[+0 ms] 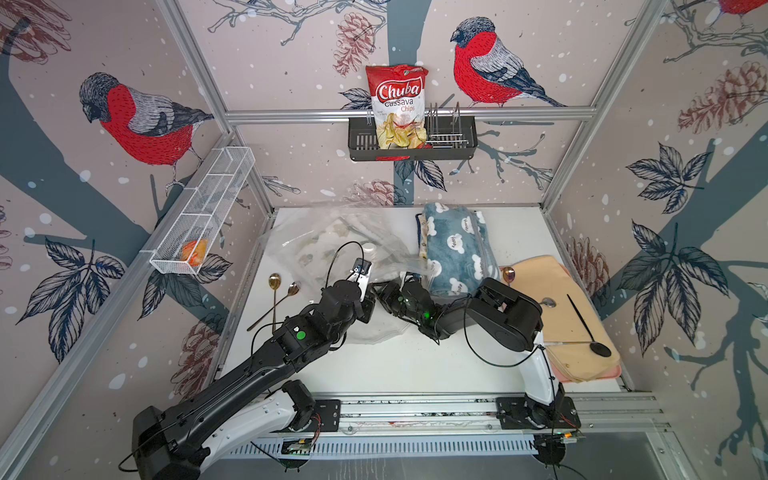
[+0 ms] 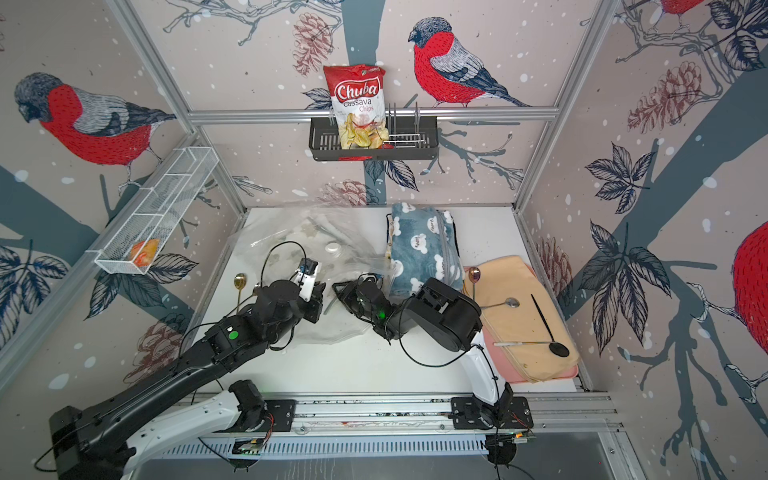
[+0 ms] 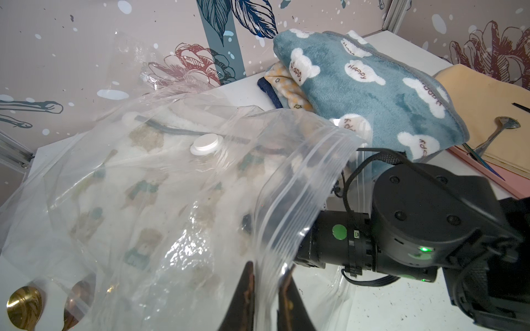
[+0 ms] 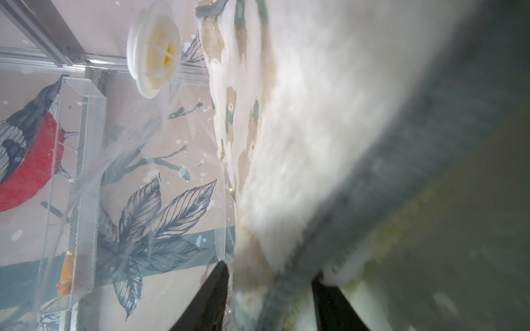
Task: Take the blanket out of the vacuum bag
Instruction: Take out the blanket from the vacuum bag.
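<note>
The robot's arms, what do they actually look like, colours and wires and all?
The left arm and right arm are chunky black segments on white base links, with thin black cables looping alongside. A round green sticker marks the left arm. The left gripper and right gripper each have two dark, tapered fingers.

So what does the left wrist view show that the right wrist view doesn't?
Left wrist only: left fingers pinching the bag by its zip edge, the right arm reaching into its mouth, a blue blanket outside, spoons. Right wrist only: the bag's inside, with the white blanket between the right fingers, and a wire basket through the plastic. Both: the valve and the white blanket.
</note>
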### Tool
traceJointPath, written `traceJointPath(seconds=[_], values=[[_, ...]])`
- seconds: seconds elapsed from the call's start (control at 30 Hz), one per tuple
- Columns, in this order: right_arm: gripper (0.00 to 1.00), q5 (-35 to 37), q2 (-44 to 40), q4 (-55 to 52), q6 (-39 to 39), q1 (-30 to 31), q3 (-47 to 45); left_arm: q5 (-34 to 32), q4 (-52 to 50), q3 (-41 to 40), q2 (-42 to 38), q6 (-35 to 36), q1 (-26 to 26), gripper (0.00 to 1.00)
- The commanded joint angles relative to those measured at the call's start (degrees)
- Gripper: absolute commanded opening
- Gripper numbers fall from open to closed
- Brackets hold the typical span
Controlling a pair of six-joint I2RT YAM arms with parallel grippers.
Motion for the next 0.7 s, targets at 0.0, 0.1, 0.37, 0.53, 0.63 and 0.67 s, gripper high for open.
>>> traceJointPath(seconds=[0.0,0.1,0.37,0.53,0.63,0.67], values=[[0.45,-0.5,-1.4,1.3,-1.7,0.2,-0.2,-1.2,1.5,0.1,-0.1,-0.1,-0.1,0.16],[0.44,-0.5,-2.0,1.0,-2.5,0.5,-0.4,-1.2,1.6,0.1,-0.1,-0.1,0.0,0.16],[0.43,-3.3,-0.2,-2.4,-4.0,-1.0,3.9,-1.3,1.5,0.1,0.3,0.0,-0.1,0.16],[0.42,-4.3,-1.4,-6.3,-6.8,-0.9,7.3,-1.6,1.5,0.1,0.3,-0.1,-0.1,0.16],[0.41,-6.0,-2.0,-7.1,-7.3,-0.9,8.6,-1.7,1.6,0.2,0.1,-0.1,-0.1,0.16],[0.41,-6.2,-2.3,-7.7,-7.6,-0.9,9.0,-1.6,1.6,0.1,0.1,-0.1,-0.1,0.16]])
